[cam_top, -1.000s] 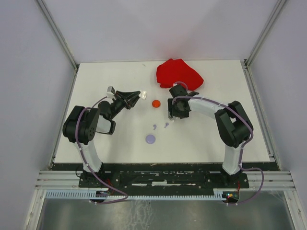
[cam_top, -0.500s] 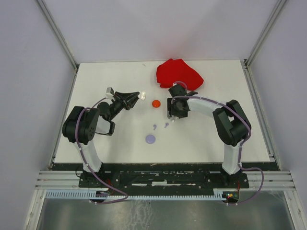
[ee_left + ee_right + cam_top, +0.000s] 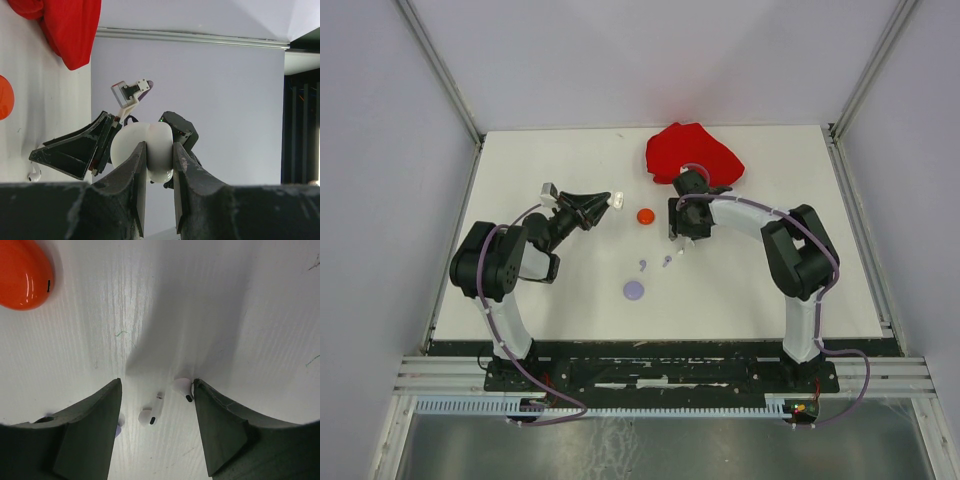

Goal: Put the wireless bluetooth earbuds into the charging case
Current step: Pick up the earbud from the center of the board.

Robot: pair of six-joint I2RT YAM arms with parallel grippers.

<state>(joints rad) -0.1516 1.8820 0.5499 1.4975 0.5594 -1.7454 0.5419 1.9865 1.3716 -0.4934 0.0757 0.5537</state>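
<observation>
My left gripper (image 3: pixel 608 199) is shut on a white charging case (image 3: pixel 617 200) and holds it above the table; in the left wrist view the case (image 3: pixel 150 137) sits pinched between the jaws of that gripper (image 3: pixel 159 165). My right gripper (image 3: pixel 680 238) is open, pointing down at the table. Two white earbuds (image 3: pixel 151 413) (image 3: pixel 183 388) lie between its fingers (image 3: pixel 157 390), one touching the right finger. Two lilac earbuds (image 3: pixel 643 264) (image 3: pixel 667 261) lie just nearer. A red-orange case (image 3: pixel 645 216) and a lilac case (image 3: pixel 634 290) rest shut on the table.
A crumpled red cloth (image 3: pixel 692 153) lies at the back, just behind the right wrist. The red-orange case also shows in the right wrist view (image 3: pixel 22 272) and at the left edge of the left wrist view (image 3: pixel 4 97). White walls enclose the table (image 3: pixel 770 270).
The right gripper has shifted slightly away from the near edge, toward the red cloth, still open over the white earbuds. The left gripper stays almost still with the white case.
</observation>
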